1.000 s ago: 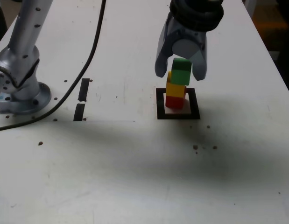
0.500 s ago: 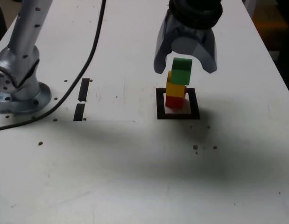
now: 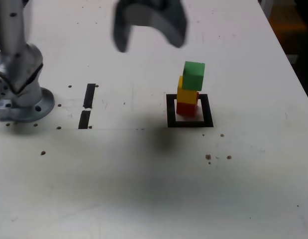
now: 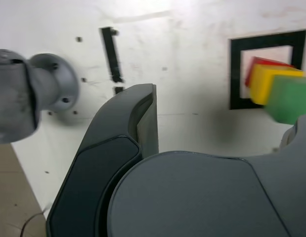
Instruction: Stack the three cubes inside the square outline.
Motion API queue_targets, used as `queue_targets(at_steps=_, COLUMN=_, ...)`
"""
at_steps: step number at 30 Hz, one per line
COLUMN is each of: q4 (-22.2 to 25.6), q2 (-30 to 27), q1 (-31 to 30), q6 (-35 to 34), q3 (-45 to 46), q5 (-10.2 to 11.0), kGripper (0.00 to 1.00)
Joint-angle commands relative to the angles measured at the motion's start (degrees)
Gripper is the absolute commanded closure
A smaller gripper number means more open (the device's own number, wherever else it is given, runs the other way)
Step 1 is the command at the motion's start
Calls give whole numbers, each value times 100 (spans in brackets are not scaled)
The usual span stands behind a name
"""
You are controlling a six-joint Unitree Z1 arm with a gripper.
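Observation:
The three cubes stand in one stack: the red cube (image 3: 186,108) at the bottom, the yellow cube (image 3: 187,94) on it, and the green cube (image 3: 194,74) on top, shifted slightly toward the exterior view's right. The red cube rests inside the square outline (image 3: 189,123) of black tape. My gripper (image 3: 150,44) hangs open and empty, blurred, well above the table and off to the exterior view's left of the stack. In the wrist view my dark gripper (image 4: 143,123) fills the foreground, with the green cube (image 4: 291,98), yellow cube (image 4: 264,81) and square outline (image 4: 235,74) beyond it.
The arm's grey base (image 3: 19,94) sits at the exterior view's left. Two short black tape strips (image 3: 89,95) lie between the base and the outline. Small dark specks (image 3: 208,157) dot the white table. The table's edge runs along the exterior view's right.
The gripper opened around the green cube, left it on the stack, then rose and swung away toward the exterior view's left. The stack stayed in place.

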Motion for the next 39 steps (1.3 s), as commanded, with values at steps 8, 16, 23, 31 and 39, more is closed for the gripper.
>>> queue_targets(at_steps=8, q4=-714, q2=-1160, q1=31, q6=-150, q3=2366, q5=145, kGripper=0)
queue_targets(at_steps=16, q4=-1793, q2=-1408, q1=79, q6=-70, q3=3489, q5=-67, kGripper=0)
queue_targets(at_steps=23, q4=-2321, q2=-1627, q1=220, q6=55, q3=4234, q5=-395, kGripper=1)
queue_targets(at_steps=31, q4=-2534, q2=-905, q1=694, q6=1342, q3=4358, q5=-840, kGripper=0)
queue_targets(at_steps=39, q4=-2899, q2=-1058, q1=821, q6=1476, q3=4530, q5=-880, kGripper=0)
